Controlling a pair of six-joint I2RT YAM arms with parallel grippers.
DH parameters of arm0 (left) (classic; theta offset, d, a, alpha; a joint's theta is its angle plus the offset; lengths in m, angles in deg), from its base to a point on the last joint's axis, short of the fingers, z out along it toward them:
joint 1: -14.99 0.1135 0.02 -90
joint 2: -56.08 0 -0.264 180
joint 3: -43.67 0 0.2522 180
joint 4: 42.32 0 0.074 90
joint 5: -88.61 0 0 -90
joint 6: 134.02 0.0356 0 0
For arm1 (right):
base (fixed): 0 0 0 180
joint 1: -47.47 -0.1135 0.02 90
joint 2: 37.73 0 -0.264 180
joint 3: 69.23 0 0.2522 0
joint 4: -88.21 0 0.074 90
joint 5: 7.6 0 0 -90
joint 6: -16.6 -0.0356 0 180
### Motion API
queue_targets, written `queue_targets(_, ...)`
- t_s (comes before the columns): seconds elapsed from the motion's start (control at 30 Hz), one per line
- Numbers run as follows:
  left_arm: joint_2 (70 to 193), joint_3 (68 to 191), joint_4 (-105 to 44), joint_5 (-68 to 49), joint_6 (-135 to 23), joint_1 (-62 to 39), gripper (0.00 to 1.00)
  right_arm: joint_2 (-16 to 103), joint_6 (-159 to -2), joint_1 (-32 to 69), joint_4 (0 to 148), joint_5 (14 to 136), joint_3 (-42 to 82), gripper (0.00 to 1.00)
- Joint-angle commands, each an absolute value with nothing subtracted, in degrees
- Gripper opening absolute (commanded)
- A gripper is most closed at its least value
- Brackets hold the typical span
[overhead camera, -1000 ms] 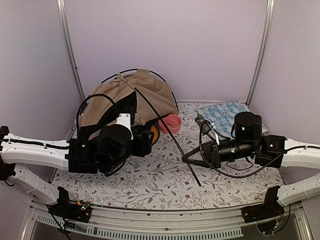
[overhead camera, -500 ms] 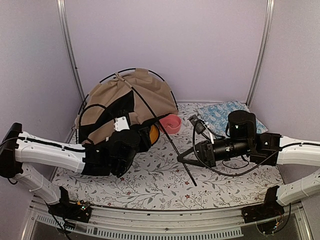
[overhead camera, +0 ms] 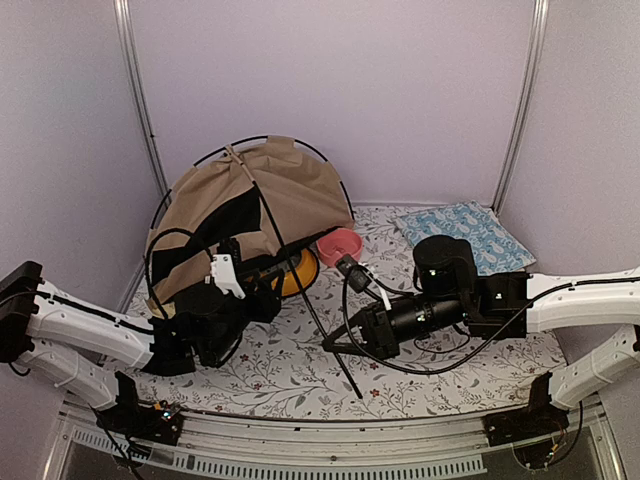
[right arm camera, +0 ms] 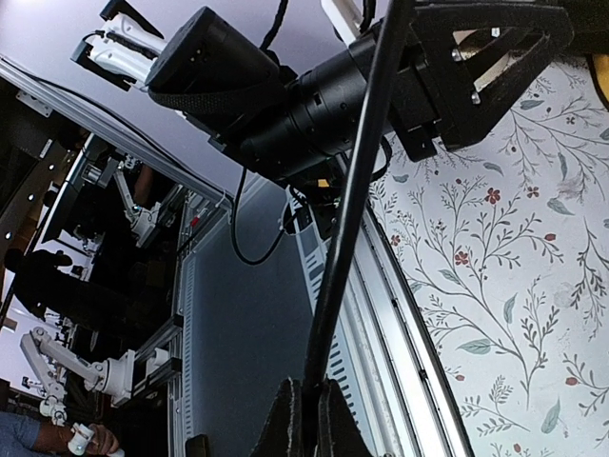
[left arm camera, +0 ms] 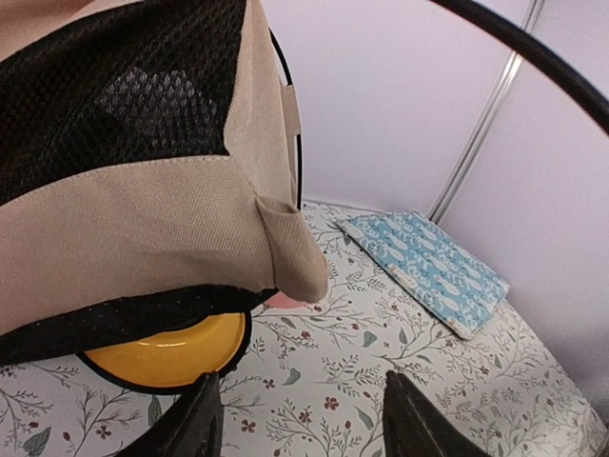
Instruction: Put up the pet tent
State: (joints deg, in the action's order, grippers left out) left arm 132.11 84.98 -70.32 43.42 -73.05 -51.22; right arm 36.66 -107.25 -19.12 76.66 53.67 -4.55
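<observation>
Remotely, from my console: the pet tent sits half-raised in the counter's far-left corner, its tan canvas bulging under black poles. My right gripper is clamped tight on one pole near its free lower end. My left gripper stands parted with nothing between its fingers, just under the tent's lower hem.

As I read it, the coming move turns on that pole. Its long axis runs on a diagonal from the tent's crown, at the far left, down across the middle of the counter, and its tip points toward the near edge. The tent body therefore lies up and to the left of the right gripper. The left arm is much the nearer of the two to the canvas, so it is better placed to steady the fabric while the right arm works the pole's end.

By my count there is one tent, and I can make out two poles, the straight one in hand and an arched one over the top. One yellow bowl is tucked against the tent's front with one pink bowl just beside it, and one blue cushion lies in the far-right corner, well apart.
</observation>
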Motion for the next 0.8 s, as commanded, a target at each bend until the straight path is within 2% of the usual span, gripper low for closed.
queue_targets(0.0,129.61,82.26,-75.18,43.15,-68.61,-50.83,0.55,38.35,-105.45,-21.83,82.35,54.31,-2.21,0.0)
queue_targets(0.27,129.52,83.3,-77.08,43.47,-63.67,-51.01,0.53,40.08,-105.78,-23.04,82.77,54.46,-1.58,0.0)
queue_targets(0.77,130.06,83.67,-82.25,46.29,-63.53,-50.84,0.5,40.91,-105.92,-23.72,82.75,55.07,-1.88,0.0)
